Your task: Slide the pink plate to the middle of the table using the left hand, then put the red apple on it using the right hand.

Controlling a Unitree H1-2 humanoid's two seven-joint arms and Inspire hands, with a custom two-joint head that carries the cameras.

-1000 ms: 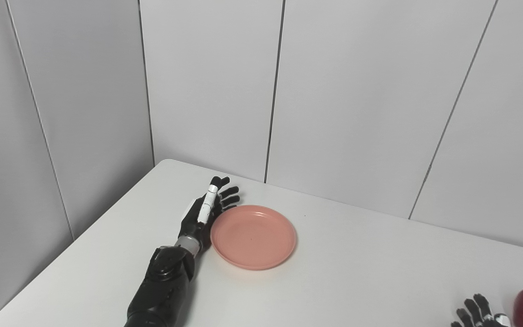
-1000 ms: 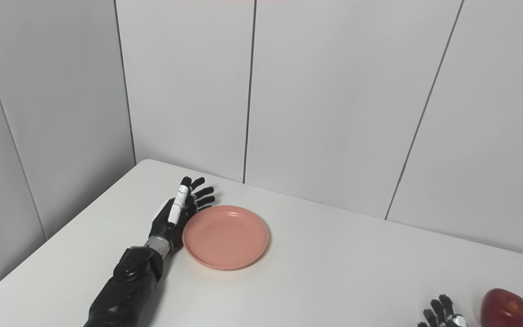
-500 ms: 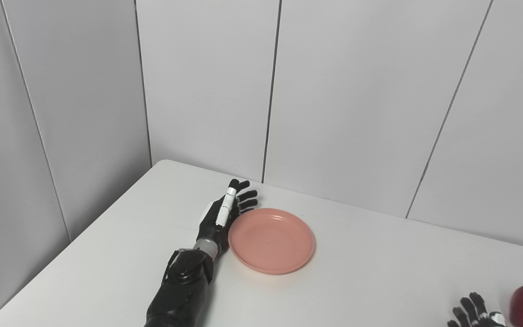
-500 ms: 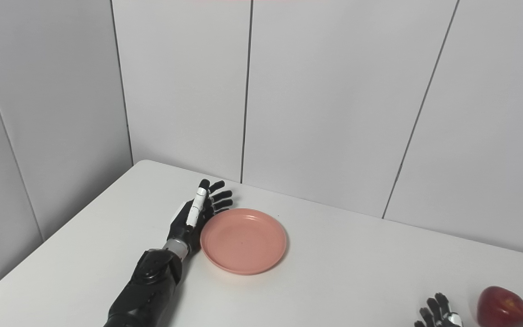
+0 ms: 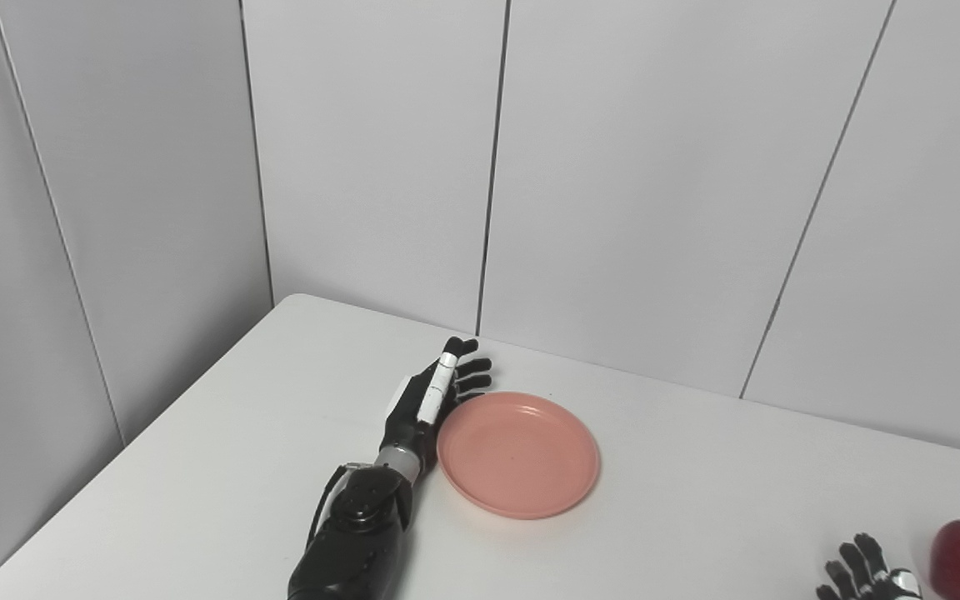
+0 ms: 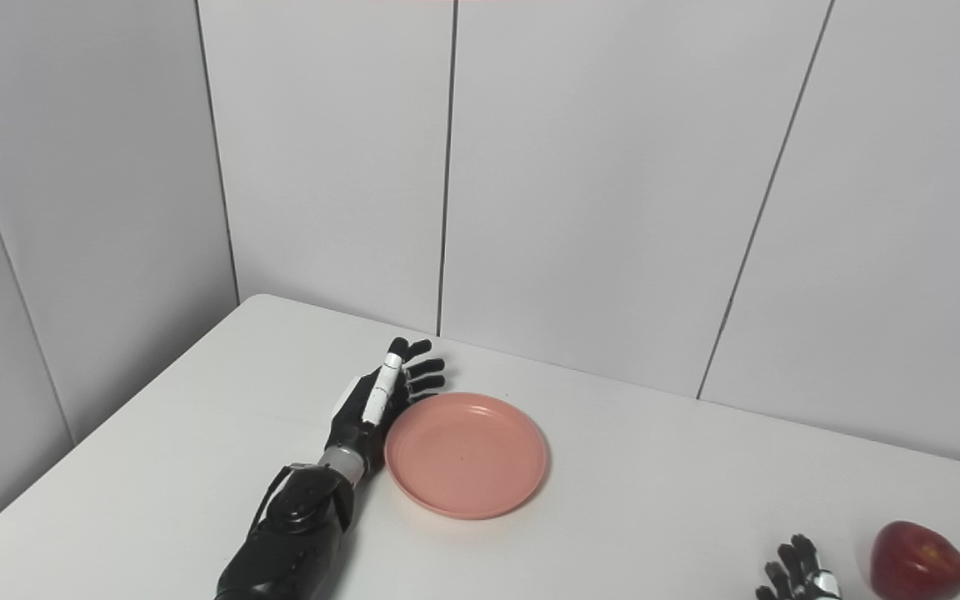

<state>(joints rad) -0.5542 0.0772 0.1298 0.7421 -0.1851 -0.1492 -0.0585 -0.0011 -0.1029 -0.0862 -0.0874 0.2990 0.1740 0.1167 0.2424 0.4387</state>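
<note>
I see a white table (image 5: 197, 467) set into a corner of grey panelled walls (image 5: 630, 167); my left hand (image 5: 430, 400) lies edge-on, fingers spread, against the left rim of the pink plate (image 5: 518, 454), which sits flat and holds nothing; the red apple (image 6: 918, 560) sits upright far right, just beside my right hand (image 6: 797, 575), fingers apart.

One pink plate (image 5: 518, 454), one red apple (image 6: 918, 560), two hands: left hand (image 5: 430, 398), right hand (image 6: 798, 575), one worktop (image 5: 680, 500).
</note>
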